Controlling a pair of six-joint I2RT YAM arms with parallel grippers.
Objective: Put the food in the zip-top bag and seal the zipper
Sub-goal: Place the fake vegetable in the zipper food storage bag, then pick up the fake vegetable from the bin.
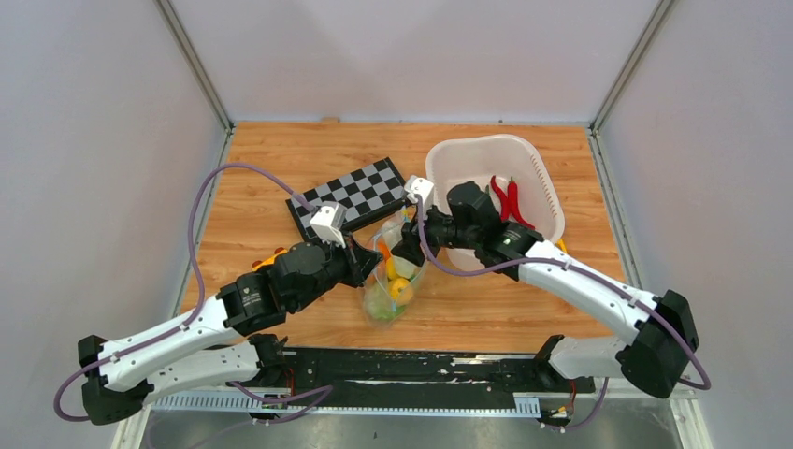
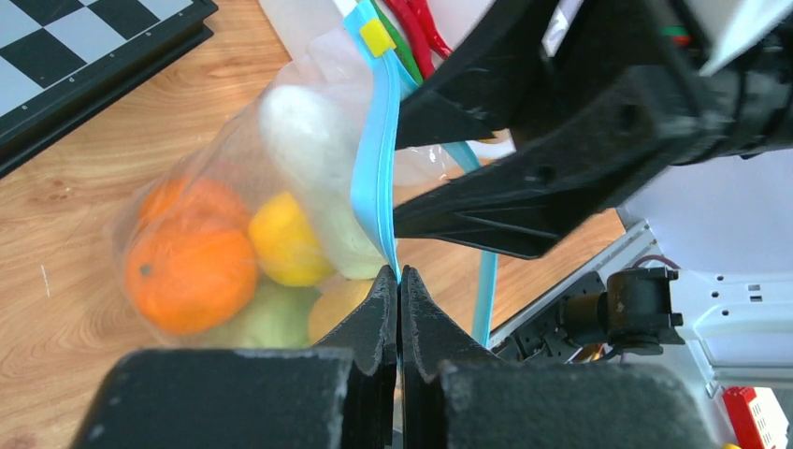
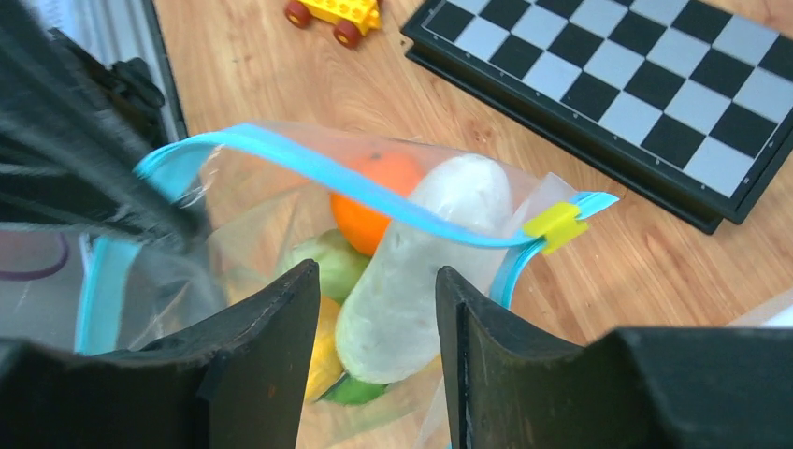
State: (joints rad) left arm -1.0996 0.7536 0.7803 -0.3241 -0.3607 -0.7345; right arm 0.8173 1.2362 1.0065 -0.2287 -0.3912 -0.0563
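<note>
Where the two arms meet at the middle of the wooden worktop (image 1: 271,159), the zip-top bag (image 1: 395,276) is held upright with its mouth facing up. It is a clear, crinkly pouch, bulging with toy food. Through the film show a round orange (image 2: 192,271), a yellow lemon (image 2: 283,238), a long smooth white radish (image 2: 313,140) and a pale green piece (image 3: 327,262) low down.

The zipper (image 2: 376,159) is a thin teal-blue strip along the mouth, with a small yellow slider (image 3: 555,224) at one end. Its two sides stand apart, so the mouth gapes.

The left pincer (image 2: 399,281) is pressed closed on the zipper strip, whose end runs down between its fingertips. The right pincer (image 3: 379,281) has its jaws parted above the mouth, with the radish seen between them. Whether they touch the plastic cannot be told.

Beyond the right arm sits a white plastic basket (image 1: 538,173) with rounded corners; glossy red peppers (image 1: 506,199) lie in it. A black-and-white chessboard (image 1: 360,192) lies flat behind the bag. A yellow toy car (image 3: 335,14) stands on the wood near the left arm.
</note>
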